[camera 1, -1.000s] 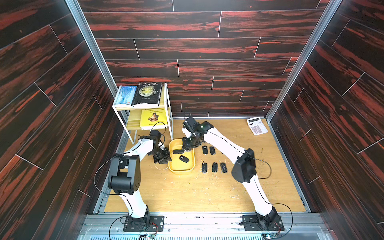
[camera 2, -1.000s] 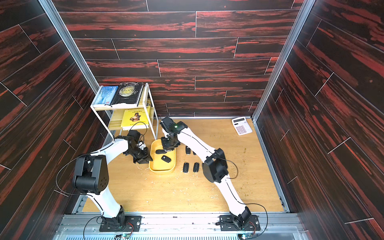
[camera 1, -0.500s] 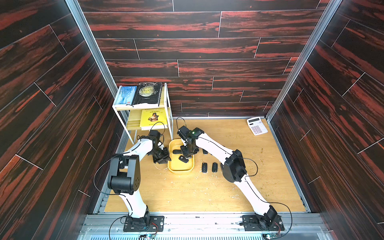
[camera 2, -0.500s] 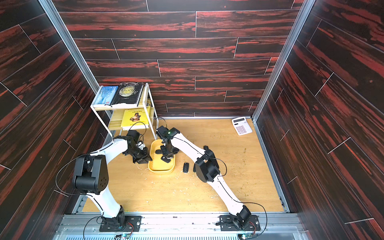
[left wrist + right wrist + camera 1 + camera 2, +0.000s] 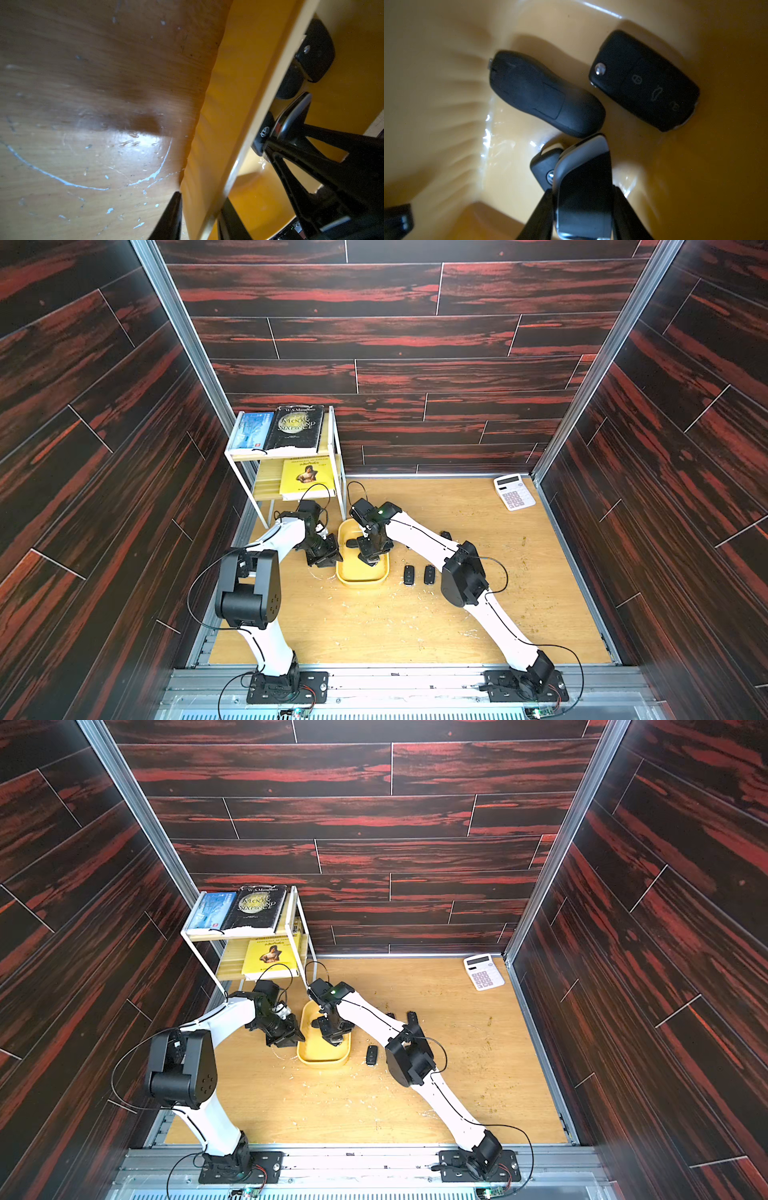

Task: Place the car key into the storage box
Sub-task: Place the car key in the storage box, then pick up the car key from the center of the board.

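Just above the box (image 5: pixel 446 93) floor, my right gripper (image 5: pixel 582 205) is clamped on the key (image 5: pixel 584 166), a light, stiff, slick shell best pinched across its long edges. My left gripper (image 5: pixel 200 218) pinches the box's left wall.

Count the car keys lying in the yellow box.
3: a rounded key, a three-button flip key, and a logo key partly under the held key between the right fingers. Others may be hidden.

Bright top views, dim blurred wrist views
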Available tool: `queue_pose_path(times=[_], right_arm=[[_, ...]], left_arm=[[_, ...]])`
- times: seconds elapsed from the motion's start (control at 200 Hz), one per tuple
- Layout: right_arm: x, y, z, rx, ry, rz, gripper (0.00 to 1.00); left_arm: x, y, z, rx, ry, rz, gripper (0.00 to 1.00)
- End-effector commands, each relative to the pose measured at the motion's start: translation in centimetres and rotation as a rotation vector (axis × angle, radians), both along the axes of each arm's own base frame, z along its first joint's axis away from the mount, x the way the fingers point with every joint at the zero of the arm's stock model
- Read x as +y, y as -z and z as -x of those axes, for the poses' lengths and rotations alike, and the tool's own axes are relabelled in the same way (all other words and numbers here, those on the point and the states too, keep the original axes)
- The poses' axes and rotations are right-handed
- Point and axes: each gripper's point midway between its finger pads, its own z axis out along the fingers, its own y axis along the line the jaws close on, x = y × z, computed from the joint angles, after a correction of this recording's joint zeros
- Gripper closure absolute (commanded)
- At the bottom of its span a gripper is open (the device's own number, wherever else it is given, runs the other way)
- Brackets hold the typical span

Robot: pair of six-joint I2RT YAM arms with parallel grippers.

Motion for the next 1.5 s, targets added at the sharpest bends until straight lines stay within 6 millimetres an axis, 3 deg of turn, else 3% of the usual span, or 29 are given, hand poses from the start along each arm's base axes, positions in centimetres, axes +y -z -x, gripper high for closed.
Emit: queue_pose_path(times=[0.0,0.13,0.225,0.546,0.802,0.997,1.132,1.222,1.403,1.493], right_arm=[[-0.7,1.3,0.3,0.024,0.020,0.035,0.62],[-0.5,1.0,0.2,0.020,0.018,0.028,0.38],[-0.4,0.4,0.1,0.008,0.019,0.025,0.26],[0.3,-2.9,-0.2,-0.056,0.006,-0.015,0.02],[0.7,-7.8,-0.3,-0.124,0.013,-0.084,0.02],[0.5,-12.9,0.2,-0.176,0.005,-0.154,0.01],[-1.3,-17.1,0.3,-0.263,0.012,-0.159,0.01],[-3.3,-18.4,0.6,-0.302,0.034,-0.123,0.01],[-8.7,-16.5,0.7,-0.287,0.119,-0.070,0.01],[-11.4,-14.7,0.8,-0.254,0.161,-0.092,0.01]], left_arm=[[0.3,-0.8,0.0,-0.023,0.002,0.000,0.67],[0.3,-0.6,0.1,-0.018,0.002,0.000,0.67],[0.3,-0.6,0.1,-0.017,0.004,0.001,0.67],[0.2,-0.5,0.1,-0.012,0.005,0.006,0.66],[0.2,-0.4,0.1,-0.008,0.005,0.009,0.66],[0.1,-0.4,0.0,-0.007,0.006,0.010,0.66],[0.1,-0.4,0.0,-0.007,0.007,0.015,0.65],[0.0,-0.4,0.0,-0.007,0.007,0.018,0.65],[-0.2,-0.4,-0.1,-0.006,0.015,0.033,0.55],[-0.3,-0.5,-0.1,-0.009,0.020,0.038,0.42]])
